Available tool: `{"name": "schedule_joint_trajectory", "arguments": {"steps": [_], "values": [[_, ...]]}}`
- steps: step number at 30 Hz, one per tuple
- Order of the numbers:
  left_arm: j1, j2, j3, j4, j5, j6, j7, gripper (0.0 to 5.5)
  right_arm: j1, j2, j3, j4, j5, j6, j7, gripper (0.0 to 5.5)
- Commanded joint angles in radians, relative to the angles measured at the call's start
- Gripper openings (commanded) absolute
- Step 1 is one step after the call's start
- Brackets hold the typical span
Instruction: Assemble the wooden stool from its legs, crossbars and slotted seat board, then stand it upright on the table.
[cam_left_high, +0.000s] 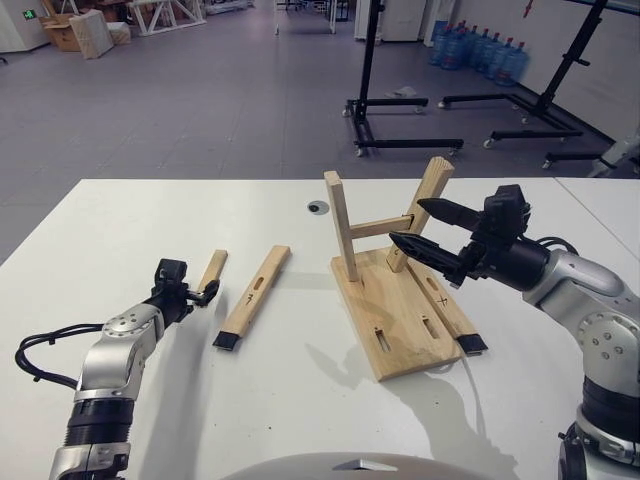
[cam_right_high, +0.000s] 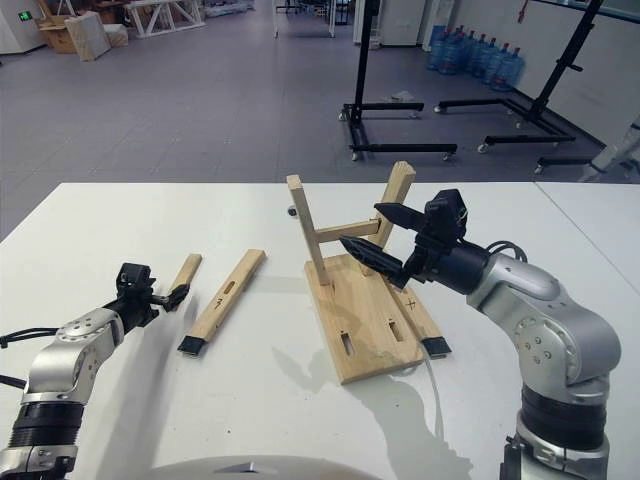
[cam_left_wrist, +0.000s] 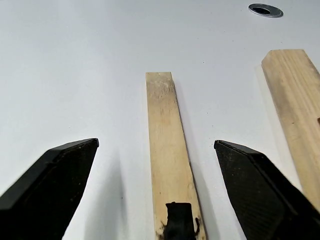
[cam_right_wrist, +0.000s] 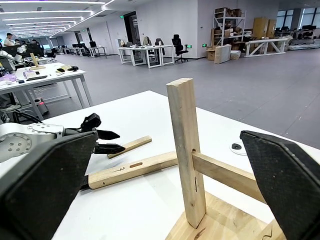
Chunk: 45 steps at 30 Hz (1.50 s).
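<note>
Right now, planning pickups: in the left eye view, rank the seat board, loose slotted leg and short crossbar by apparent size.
1. seat board
2. slotted leg
3. crossbar
Similar depth, so the order holds.

- A white worktop (cam_left_high: 150, 230) carries all the parts; a second white worktop (cam_left_high: 610, 205) adjoins it on the right.
- A small round port (cam_left_high: 318, 208) is set in the surface near the far edge, about mid-width.
- A short wooden strip (cam_left_high: 212, 270) lies flat on the left.
- A slotted leg (cam_left_high: 254, 297) with a black cap on its near end lies just right of the strip, roughly parallel and not touching it.
- The seat board (cam_left_high: 400, 335) lies flat right of centre, skewed, with slots showing near its near end.
- Another black-capped leg (cam_left_high: 455, 318) lies along the board's right edge; whether it rests on the board or beside it is unclear.
</note>
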<state>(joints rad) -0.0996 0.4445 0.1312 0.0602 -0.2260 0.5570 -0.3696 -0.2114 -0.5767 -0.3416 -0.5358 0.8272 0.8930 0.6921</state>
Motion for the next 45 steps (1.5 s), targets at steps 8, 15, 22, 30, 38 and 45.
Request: {"name": "schedule_joint_trajectory", "arguments": {"steps": [8,15,22,30,38,45], "values": [[-0.058,-0.036,-0.037,0.109,0.032,-0.024,-0.007,3.87,-0.023,-0.017,0.051,0.023,0.005,-0.035,-0.038,5.25],[-0.016,-0.011,-0.038,0.120,0.073,0.015,0.025,2.75,-0.032,-0.023,0.059,0.043,0.003,-0.046,-0.051,5.25],[0.005,-0.023,-0.054,0.093,0.067,0.038,0.026,1.73,-0.031,-0.031,0.069,0.057,0.003,-0.058,-0.055,5.25],[-0.009,-0.059,-0.014,0.075,0.017,0.050,0.033,1.28,-0.032,-0.026,0.087,0.071,0.003,-0.071,-0.059,5.25],[-0.137,0.013,0.125,-0.219,-0.168,0.143,-0.044,1.28,-0.036,-0.007,0.061,0.088,0.028,-0.085,-0.072,5.25],[-0.311,0.038,0.183,-0.495,-0.369,0.239,-0.049,1.28,-0.161,0.054,-0.017,0.141,0.189,-0.069,-0.157,5.25]]}}
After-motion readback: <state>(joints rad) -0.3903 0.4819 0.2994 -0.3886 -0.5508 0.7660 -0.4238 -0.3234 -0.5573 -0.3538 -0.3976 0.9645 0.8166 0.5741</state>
